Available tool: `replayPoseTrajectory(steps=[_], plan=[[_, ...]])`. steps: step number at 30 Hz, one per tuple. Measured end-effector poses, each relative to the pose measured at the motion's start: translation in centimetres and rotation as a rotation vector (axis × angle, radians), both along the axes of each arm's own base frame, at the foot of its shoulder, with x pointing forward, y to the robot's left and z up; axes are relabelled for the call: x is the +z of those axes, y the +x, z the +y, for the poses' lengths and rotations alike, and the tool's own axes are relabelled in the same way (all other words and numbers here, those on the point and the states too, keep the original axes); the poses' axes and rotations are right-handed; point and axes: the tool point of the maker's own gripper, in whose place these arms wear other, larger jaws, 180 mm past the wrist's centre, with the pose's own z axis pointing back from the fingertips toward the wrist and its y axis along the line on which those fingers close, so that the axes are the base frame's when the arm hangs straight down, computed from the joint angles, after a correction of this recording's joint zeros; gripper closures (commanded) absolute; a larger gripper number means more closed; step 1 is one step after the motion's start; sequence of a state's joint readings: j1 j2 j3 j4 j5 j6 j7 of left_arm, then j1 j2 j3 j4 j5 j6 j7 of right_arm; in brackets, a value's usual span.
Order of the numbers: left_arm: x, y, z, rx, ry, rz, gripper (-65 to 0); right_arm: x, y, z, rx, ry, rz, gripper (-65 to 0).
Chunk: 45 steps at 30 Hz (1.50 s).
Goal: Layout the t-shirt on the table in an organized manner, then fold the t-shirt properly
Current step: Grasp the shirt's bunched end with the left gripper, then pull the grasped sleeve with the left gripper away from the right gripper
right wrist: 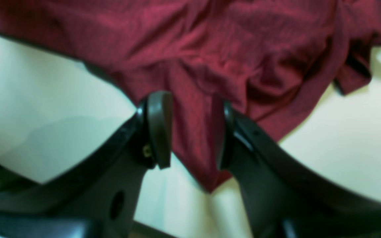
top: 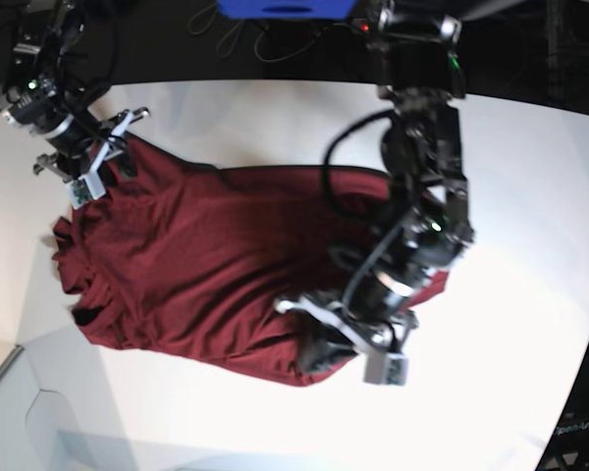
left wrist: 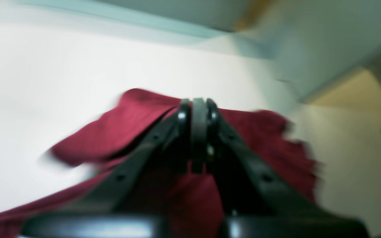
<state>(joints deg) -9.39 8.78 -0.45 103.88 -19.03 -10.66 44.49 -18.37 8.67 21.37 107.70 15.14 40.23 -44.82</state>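
Your t-shirt (top: 196, 265) lies rumpled on the table (top: 530, 196), thin, limp, slippery. Left gripper (left wrist: 198, 109) is clamped tight on its hem; right gripper (right wrist: 192, 129) gapes half-wide astride a corner, gripping nothing. Pinch seams there.

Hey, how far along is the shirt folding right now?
Early. Done: the t-shirt lies mostly spread on the table. In hand: the left gripper is shut on cloth near one edge, and the right gripper straddles a corner, jaws apart. Left: smoothing the bunched sleeve side and every fold.
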Motion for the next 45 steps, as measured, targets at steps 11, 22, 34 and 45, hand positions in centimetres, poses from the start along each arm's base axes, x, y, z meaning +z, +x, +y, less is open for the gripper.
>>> replayPoseTrajectory(steps=[11, 22, 34, 45], plan=[[-5.5, -10.0, -8.6, -0.305, 0.078, 0.122, -0.1, -0.1, -0.2, 0.0, 0.001, 0.001, 0.006, -20.7], [-8.5, -10.5, -5.8, -0.311, 0.185, 0.213, -20.8, -0.1, -0.2, 0.2, 0.001, 0.005, 0.004, -20.7], [-12.6, -5.6, 15.6, 0.275, 0.203, 0.364, -21.8, -0.2, -0.2, 0.3, 0.004, 0.007, 0.006, -20.7], [-20.7, -7.5, 19.8, 0.368, 0.322, 0.528, -21.9, -0.1, 0.0, 0.3, 0.003, 0.008, 0.001, -20.7]])
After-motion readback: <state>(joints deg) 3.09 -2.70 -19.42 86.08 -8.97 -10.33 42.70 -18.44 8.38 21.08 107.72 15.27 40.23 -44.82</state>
